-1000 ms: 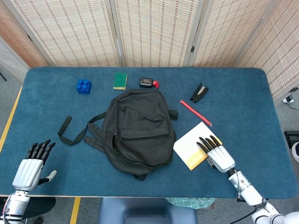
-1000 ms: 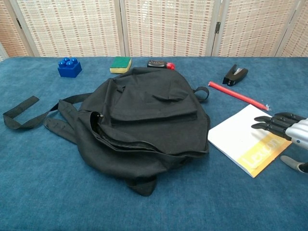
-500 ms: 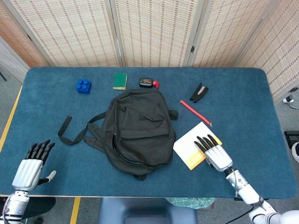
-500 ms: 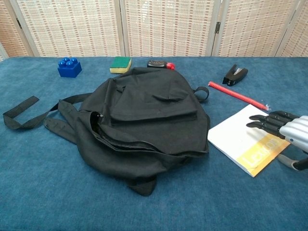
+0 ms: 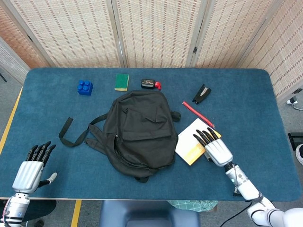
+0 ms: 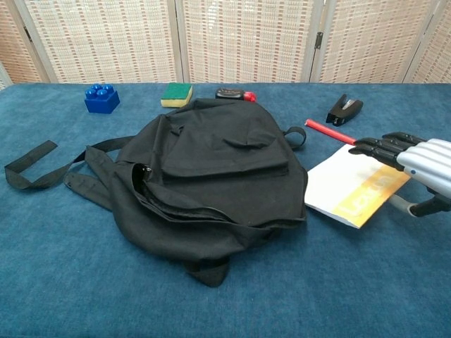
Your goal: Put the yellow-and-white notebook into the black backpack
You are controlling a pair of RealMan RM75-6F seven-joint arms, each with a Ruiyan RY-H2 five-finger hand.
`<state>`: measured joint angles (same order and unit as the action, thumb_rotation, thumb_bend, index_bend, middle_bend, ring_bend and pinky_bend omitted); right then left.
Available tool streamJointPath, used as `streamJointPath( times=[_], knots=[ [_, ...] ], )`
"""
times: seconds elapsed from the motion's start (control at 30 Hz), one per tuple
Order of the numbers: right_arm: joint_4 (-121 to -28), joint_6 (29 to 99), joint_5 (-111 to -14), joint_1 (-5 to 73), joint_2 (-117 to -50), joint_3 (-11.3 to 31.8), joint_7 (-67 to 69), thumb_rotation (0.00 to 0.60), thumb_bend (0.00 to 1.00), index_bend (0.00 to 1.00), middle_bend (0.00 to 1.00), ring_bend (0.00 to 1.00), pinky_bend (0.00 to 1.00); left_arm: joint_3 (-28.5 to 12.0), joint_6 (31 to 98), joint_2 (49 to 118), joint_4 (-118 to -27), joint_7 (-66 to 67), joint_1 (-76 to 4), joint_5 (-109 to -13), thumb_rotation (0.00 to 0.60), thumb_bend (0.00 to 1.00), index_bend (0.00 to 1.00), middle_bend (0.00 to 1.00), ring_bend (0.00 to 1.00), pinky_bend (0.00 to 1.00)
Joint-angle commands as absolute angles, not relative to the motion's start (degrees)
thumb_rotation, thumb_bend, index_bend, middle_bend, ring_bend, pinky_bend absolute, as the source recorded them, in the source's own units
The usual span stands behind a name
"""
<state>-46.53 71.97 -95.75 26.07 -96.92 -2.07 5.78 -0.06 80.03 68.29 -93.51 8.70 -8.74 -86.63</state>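
Note:
The black backpack (image 5: 139,132) (image 6: 211,169) lies flat in the middle of the blue table, its zipper gaping along the left side. The yellow-and-white notebook (image 5: 188,144) (image 6: 345,189) lies just right of it, its right edge raised off the table so it tilts toward the backpack. My right hand (image 5: 215,149) (image 6: 421,167) grips that raised edge, with the fingers (image 6: 380,146) on top and the thumb underneath. My left hand (image 5: 31,170) hovers open at the table's front left corner, far from both, and shows only in the head view.
Along the back stand a blue brick (image 5: 85,87) (image 6: 101,98), a green-yellow sponge (image 5: 121,81) (image 6: 176,94) and a small black-and-red device (image 5: 150,84) (image 6: 232,94). A black stapler (image 5: 201,93) (image 6: 344,109) and a red pencil (image 5: 195,112) (image 6: 331,131) lie behind the notebook. Backpack straps (image 5: 66,132) (image 6: 28,165) trail left.
My right hand has moved toward the backpack and lifted the notebook's right edge, so the notebook now tilts and sits closer to the bag. The left hand has not moved.

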Motion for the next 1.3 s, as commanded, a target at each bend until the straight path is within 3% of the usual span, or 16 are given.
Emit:
streamJointPath(
  times=[0.03, 0.47, 0.8, 0.9, 1.3],
  knots=[
    [-47.62, 71.3, -95.35, 27.25, -96.64, -1.21, 5.21, 0.6, 0.52, 0.09, 0.09, 0.12, 0.03, -0.05, 80.0, 68.29, -93.53, 8.76, -8.76, -86.63, 0.6, 0.31, 0.02, 0.05, 0.09, 0.0],
    [-49.79, 69.04, -94.11, 29.61, -98.05, -0.04, 3.95, 0.6, 0.52, 0.09, 0.09, 0.12, 0.04, 0.03, 79.96, 68.2, -93.68, 8.97, -8.65, -86.35, 0.6, 0.31, 0.02, 0.05, 0.09, 0.0],
    [-47.75, 72.68, -94.2, 28.43, -99.58, -0.07, 5.95, 0.6, 0.5, 0.34, 0.15, 0.17, 0.08, 0.02, 79.41, 68.5, -93.64, 9.12, -8.95, -86.3, 0.6, 0.31, 0.03, 0.05, 0.09, 0.0],
    [-47.15, 73.87, -94.42, 28.12, -99.94, -0.15, 6.54, 0.6, 0.46, 0.38, 0.17, 0.19, 0.09, -0.04, 79.32, 68.45, -93.72, 9.23, -9.03, -86.22, 0.6, 0.31, 0.03, 0.05, 0.09, 0.0],
    [-44.95, 76.89, -94.76, 27.14, -100.91, -0.32, 7.99, 0.6, 0.46, 0.52, 0.26, 0.25, 0.15, -0.08, 78.74, 68.7, -93.81, 9.64, -9.36, -85.93, 0.6, 0.31, 0.02, 0.05, 0.09, 0.0]
  ],
)
